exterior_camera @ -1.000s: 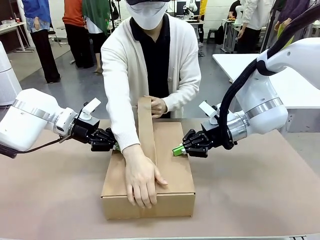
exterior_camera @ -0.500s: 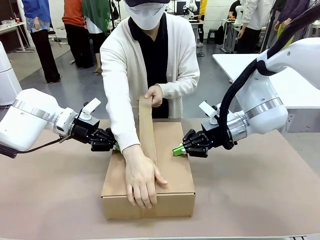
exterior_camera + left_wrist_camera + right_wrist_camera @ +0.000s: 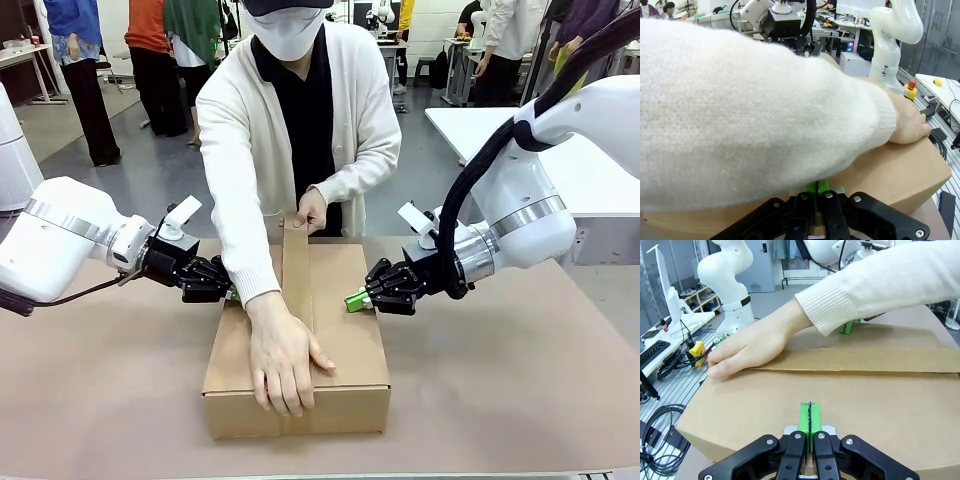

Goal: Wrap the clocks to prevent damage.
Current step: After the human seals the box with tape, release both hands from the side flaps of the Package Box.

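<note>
A closed cardboard box (image 3: 297, 340) sits in the middle of the brown table (image 3: 520, 390), long side running near to far. A person in a white cardigan stands at the far side and leans over it. One hand (image 3: 283, 362) presses flat on the near end of the lid, over a strip of brown paper tape (image 3: 297, 275) that runs along the centre seam; the other hand (image 3: 313, 211) pinches the tape's far end, just above the far edge of the box.

The left gripper (image 3: 228, 292) is at the box's left side with its fingers pressed together, gripping nothing; the person's sleeve (image 3: 240, 220) crosses right in front of it and hides the tips from the front. From its own wrist camera the same sleeve blocks most of the view. The right gripper (image 3: 356, 299) rests its closed green pads (image 3: 809, 419) on the box's right top edge, empty too.

No clocks can be made out; the lid is shut. Beyond the table more people stand about, and a white table (image 3: 585, 165) lies far right
</note>
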{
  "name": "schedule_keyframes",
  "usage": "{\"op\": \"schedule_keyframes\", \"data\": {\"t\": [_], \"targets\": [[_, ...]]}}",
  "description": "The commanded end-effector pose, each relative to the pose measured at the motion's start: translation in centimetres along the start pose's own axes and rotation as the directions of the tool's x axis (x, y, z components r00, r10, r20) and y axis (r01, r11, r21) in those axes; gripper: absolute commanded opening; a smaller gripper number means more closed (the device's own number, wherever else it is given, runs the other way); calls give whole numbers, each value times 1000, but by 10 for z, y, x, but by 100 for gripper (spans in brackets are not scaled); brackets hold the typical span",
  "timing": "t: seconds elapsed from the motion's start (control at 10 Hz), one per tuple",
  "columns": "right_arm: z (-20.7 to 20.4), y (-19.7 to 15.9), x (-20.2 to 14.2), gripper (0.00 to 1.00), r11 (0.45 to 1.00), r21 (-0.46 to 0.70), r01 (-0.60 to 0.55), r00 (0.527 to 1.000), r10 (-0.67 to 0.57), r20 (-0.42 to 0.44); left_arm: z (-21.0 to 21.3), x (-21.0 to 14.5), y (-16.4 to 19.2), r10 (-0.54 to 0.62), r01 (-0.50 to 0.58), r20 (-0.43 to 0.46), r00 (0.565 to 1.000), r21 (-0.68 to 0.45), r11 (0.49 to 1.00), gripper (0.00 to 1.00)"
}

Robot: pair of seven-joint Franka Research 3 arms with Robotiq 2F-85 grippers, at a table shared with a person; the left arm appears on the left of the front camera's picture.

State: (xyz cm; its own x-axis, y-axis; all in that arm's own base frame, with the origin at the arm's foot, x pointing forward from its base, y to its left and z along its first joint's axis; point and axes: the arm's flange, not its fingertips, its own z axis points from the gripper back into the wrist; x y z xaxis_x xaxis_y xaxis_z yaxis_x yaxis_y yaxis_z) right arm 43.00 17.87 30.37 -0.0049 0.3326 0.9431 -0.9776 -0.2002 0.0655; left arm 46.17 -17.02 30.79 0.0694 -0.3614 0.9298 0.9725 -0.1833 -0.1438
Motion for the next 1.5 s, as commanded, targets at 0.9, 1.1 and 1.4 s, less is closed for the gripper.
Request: {"op": "schedule_keyframes", "data": {"t": [0.9,1.1,1.4], "targets": [[-2,0,-2,1,1000,0,3,1000,-3,-7,-2,-3,2,8,-8,4,1000,7,1000,0],[-2,0,-2,1,1000,0,3,1000,-3,-7,-2,-3,2,8,-8,4,1000,7,1000,0],[-2,0,-2,1,1000,0,3,1000,-3,-7,-2,-3,2,8,-8,4,1000,7,1000,0]]}}
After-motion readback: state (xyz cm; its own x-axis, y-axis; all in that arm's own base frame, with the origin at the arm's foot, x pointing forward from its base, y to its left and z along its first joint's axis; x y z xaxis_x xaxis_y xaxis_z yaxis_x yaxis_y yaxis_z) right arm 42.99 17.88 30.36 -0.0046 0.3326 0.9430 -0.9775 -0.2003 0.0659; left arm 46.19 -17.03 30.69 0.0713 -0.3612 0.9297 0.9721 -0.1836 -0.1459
